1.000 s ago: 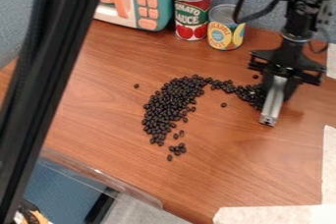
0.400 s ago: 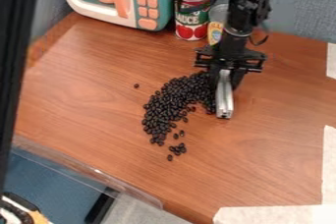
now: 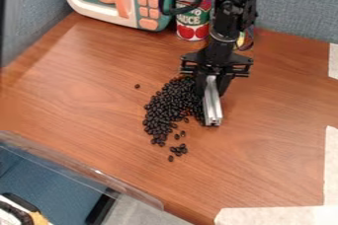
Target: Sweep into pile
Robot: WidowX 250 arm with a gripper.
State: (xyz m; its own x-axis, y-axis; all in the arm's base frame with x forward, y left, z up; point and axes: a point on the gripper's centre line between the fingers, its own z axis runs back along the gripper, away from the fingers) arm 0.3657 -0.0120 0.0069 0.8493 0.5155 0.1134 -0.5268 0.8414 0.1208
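Black beans (image 3: 170, 106) lie in an elongated heap mid-table, curving from upper right to lower left. The gripper (image 3: 212, 80) stands at the heap's upper right side, shut on a silver metal bar (image 3: 212, 103). The bar slants down to the table, with its left side against the beans. Its far end rests just right of the heap. A small cluster of beans (image 3: 178, 150) sits apart below the heap, and a single bean (image 3: 137, 86) lies off to its upper left. The gripper and bar hide part of the heap's right edge.
A toy microwave (image 3: 148, 2) and a tomato sauce can (image 3: 192, 19) stand at the back. Another can is mostly hidden behind the arm. A clear strip (image 3: 79, 162) edges the table at lower left; white paper (image 3: 277, 216) lies at lower right.
The gripper and bar have moved left, pushing the right-hand trail of beans into the main heap. The dark bar at the left has swung mostly out of view.
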